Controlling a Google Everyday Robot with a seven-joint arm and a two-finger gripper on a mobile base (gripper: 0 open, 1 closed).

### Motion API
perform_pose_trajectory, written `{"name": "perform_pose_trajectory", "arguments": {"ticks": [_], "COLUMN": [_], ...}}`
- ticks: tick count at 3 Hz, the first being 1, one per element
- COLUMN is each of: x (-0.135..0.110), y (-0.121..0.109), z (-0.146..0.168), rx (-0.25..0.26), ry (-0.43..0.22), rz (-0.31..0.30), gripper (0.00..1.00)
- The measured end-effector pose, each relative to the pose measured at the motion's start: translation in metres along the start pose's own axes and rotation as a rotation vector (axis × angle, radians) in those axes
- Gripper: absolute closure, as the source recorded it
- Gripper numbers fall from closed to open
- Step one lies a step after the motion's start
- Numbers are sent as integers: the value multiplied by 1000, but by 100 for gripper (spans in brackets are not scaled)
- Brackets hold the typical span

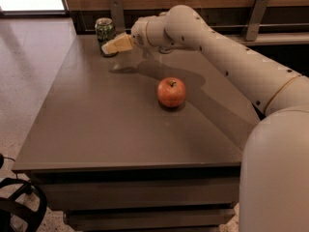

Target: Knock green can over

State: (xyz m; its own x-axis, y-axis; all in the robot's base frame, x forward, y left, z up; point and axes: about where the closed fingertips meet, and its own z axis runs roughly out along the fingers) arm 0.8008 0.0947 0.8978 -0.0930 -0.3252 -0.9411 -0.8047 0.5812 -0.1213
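Camera view: green can (104, 27) upright, lower part hidden behind hand (106, 48).

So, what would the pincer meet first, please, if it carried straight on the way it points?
Probably the green can: the pincer, low over the table's far corner, points at its lower body; depth is unclear.

At the far left corner of the counter (96, 129), upright, the can (104, 29). Just before it and slightly to the right, low over the counter, the claw (107, 48); touching the can or only very near, cannot tell. Behind the claw, the arm (231, 57), stretched in from the right side. Near the middle, well apart from both, the apple (171, 92).
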Motion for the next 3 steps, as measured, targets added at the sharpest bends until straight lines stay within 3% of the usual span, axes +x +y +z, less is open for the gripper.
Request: {"name": "perform_pose_trajectory", "arguments": {"ticks": [3], "x": [-3], "y": [13], "z": [46], "rx": [-50], "ry": [-132], "rz": [56], "gripper": [0]}}
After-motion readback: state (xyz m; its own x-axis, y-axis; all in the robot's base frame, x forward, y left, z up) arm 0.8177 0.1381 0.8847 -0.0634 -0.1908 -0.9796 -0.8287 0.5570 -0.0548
